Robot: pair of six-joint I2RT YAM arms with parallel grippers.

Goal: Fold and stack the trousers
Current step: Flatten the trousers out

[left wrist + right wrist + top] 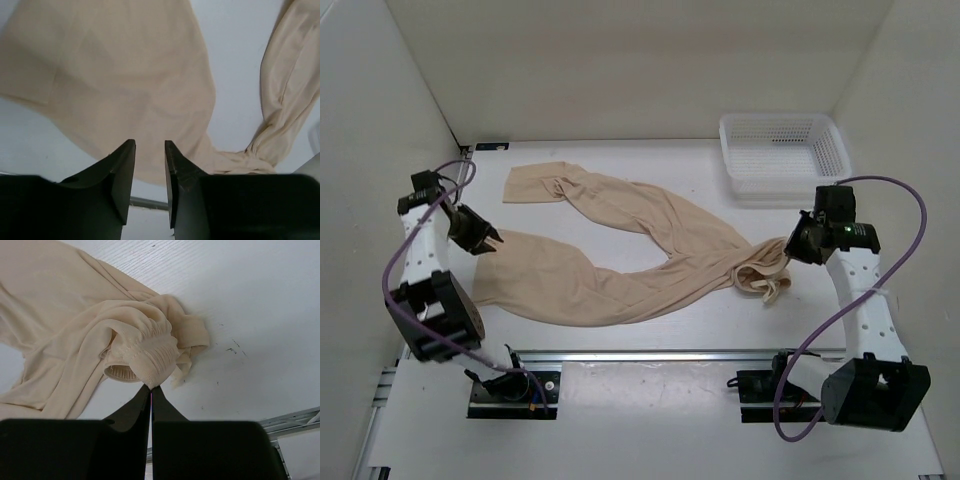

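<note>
From above, one pair of thin, wrinkled beige trousers [620, 270] lies on the white table [670, 160], its two legs curving leftward in a V. One white mesh basket [782, 155] (rectangular, plastic) sits at the far right.

Left wrist: the left gripper [150, 145] hangs over a smooth leg, its two black fingers parted with nothing between them.

Right wrist: the right gripper [151, 388] is pinched tight on the gathered elastic waistband.

Top view high above the near edge, looking down and forward over the whole white flat table [670, 335], both wrist views low and close, facing the wrinkled light beige fabric trousers [610, 285], cloth shared by all three views.
</note>
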